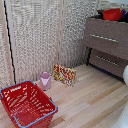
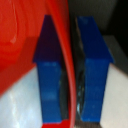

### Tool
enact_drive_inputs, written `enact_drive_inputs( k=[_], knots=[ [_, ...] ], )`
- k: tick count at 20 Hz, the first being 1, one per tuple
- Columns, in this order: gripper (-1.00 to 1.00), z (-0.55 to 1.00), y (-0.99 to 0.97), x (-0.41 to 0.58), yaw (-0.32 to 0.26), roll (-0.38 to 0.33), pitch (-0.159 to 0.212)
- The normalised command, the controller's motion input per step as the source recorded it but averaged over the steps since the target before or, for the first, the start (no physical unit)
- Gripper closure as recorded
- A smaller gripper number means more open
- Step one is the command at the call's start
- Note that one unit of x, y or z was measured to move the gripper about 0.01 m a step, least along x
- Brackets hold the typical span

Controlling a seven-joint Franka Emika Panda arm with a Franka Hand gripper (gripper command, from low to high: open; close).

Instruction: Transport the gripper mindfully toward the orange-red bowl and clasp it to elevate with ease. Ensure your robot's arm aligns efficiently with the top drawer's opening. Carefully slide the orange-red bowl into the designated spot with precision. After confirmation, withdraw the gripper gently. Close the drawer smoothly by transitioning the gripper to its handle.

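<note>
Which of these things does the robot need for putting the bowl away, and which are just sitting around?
For the job:
- orange-red bowl, its rim pinched in the end effector
- top drawer
- its silver handle

Just lying about:
- red mesh basket on the floor
- small pink cup
- colourful packet leaning by the screen
- lower drawer

Dresser (image 1: 107,42): at the exterior view's right, against the back screen (image 1: 35,35). Top drawer (image 1: 106,36): above a lower drawer (image 1: 106,61). Bowl (image 1: 113,14): held in the gripper at the top drawer. Floor (image 1: 90,95) items: basket (image 1: 27,104) nearest, at the left; cup (image 1: 45,80) just behind it; packet (image 1: 64,74) right of the cup, before the screen.
</note>
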Motion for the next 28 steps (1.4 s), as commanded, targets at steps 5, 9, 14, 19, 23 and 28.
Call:
enact_drive_inputs(
  k=[5, 9, 14, 19, 23, 28],
  knots=[
    [-1.00, 0.00, 0.00, 0.011, -0.015, 0.000, 0.007],
    [-1.00, 0.03, 0.00, 0.111, -0.019, 0.000, 0.023],
    [-1.00, 0.39, 0.03, 0.049, -0.016, -0.002, -0.028],
    [-1.00, 0.52, 0.11, -0.049, 0.062, -0.057, -0.075],
    [-1.00, 0.48, 0.16, -0.148, 0.092, -0.114, -0.038],
    [-1.00, 0.28, 0.22, -0.056, 0.185, -0.111, 0.051]
  ],
)
